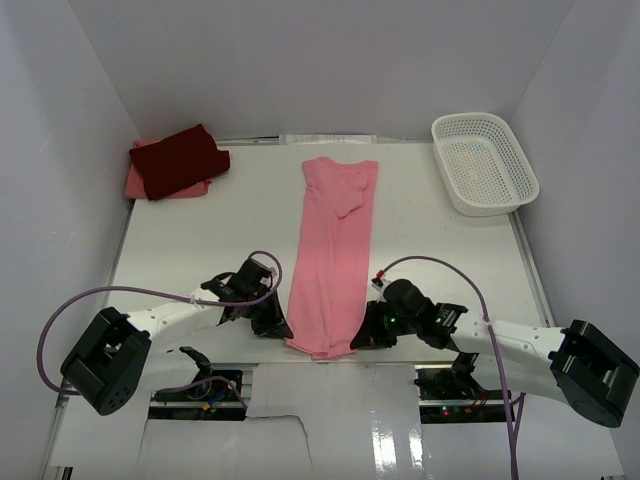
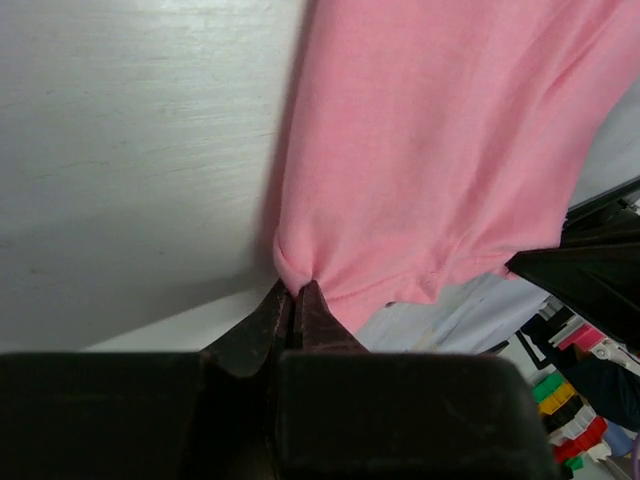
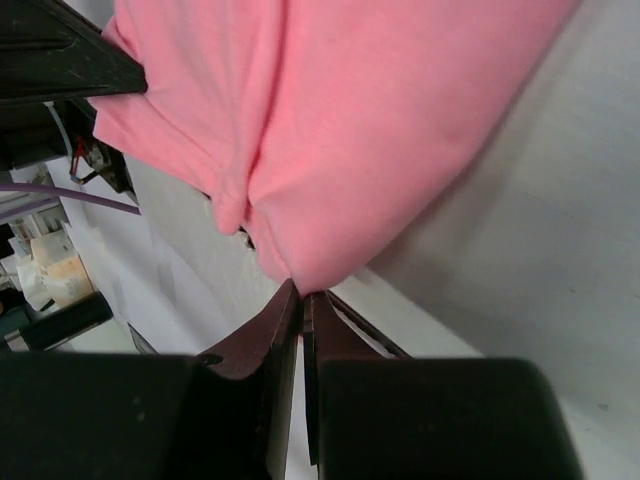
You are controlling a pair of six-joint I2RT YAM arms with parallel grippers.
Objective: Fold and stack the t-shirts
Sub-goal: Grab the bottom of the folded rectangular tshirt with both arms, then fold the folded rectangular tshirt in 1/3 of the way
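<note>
Where the pink shirt meets the near edge of the bench, both of its near corners are held. The near left corner is gripped by the left tool, whose jaws are seen shut tight on a small pucker of cloth. The near right corner is pinched in the same way by the right tool, with its jaws closed on a bunched fold of the hem. Between the two grips the hem is seen lying right at the near edge.

The pink shirt is laid out as a long narrow strip, folded lengthwise, and it runs from near the middle of the far edge to the middle of the near edge. One sleeve is folded inward over the body near the far end.

At the far left corner the maroon shirt is seen folded and resting on the salmon shirt, of which only a strip along the left and near sides is shown. At the far right corner the basket is set upright, well apart from all three shirts.

Both arms are held low over the near edge, each reaching inward toward the pink shirt.
</note>
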